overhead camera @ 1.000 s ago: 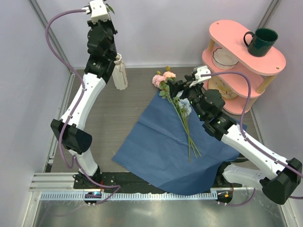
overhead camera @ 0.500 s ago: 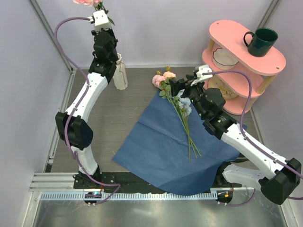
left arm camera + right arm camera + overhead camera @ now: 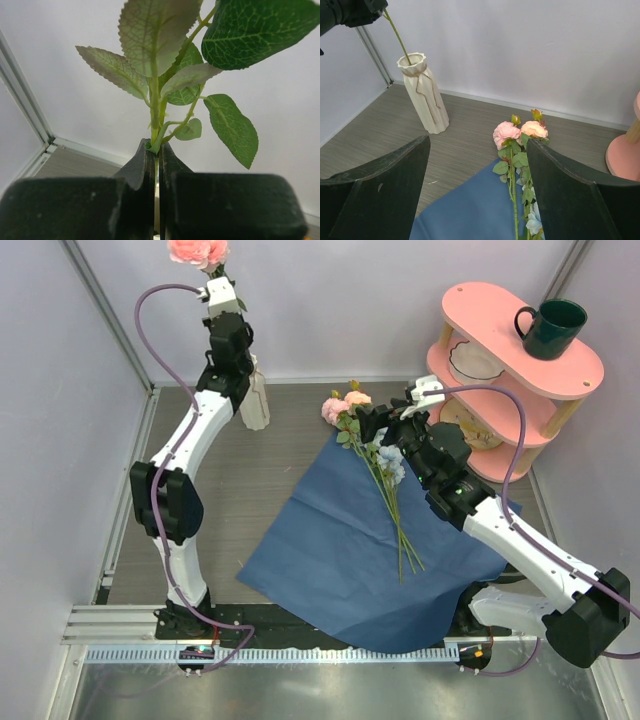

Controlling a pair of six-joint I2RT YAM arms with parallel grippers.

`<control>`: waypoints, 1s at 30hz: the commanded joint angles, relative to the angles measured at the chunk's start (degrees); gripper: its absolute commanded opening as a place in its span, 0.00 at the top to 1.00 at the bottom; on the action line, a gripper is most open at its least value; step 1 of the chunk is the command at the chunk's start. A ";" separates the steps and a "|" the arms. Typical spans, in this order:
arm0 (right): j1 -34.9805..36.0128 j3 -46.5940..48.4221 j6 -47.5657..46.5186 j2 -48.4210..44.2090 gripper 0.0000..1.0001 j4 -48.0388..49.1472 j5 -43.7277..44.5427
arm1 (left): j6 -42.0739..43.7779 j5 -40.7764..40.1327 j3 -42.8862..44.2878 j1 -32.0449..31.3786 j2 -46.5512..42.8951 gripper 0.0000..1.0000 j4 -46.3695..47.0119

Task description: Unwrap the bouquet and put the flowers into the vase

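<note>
Left pincer (image 3: pixel 156 150) is clamped tight on the green stem (image 3: pixel 154 100) of a pink rose (image 3: pixel 198 250), held high over the cream vase (image 3: pixel 422 92) with the stem's lower end at the vase's mouth. The wrapping is already off. The other flowers (image 3: pixel 385 475) lie on the spread blue paper (image 3: pixel 340 550), and the right pincer (image 3: pixel 477 145) hangs wide and empty near them. The next move, I judge, is to lower the stem straight down the narrow neck, then let go.

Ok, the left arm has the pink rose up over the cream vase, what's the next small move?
Probably lower the left fingers straight down. They are shut on the leafy green stem of the pink rose, and its lower end just reaches the flared mouth of the tall cream ribbed vase, so it should slide in.
</note>
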 commanded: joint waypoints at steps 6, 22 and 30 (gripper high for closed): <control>-0.44 0.17 0.91 0.42 0.16 2.95 -0.65 | -1.69 -0.72 1.13 0.82 2.13 1.00 0.25; -0.88 0.26 1.35 1.03 0.16 2.95 -1.26 | -2.31 -0.36 -2.91 0.82 2.40 1.00 1.04; -0.96 0.17 1.35 1.29 0.16 3.03 -1.52 | -2.75 -0.89 -3.44 0.82 1.87 0.92 -0.45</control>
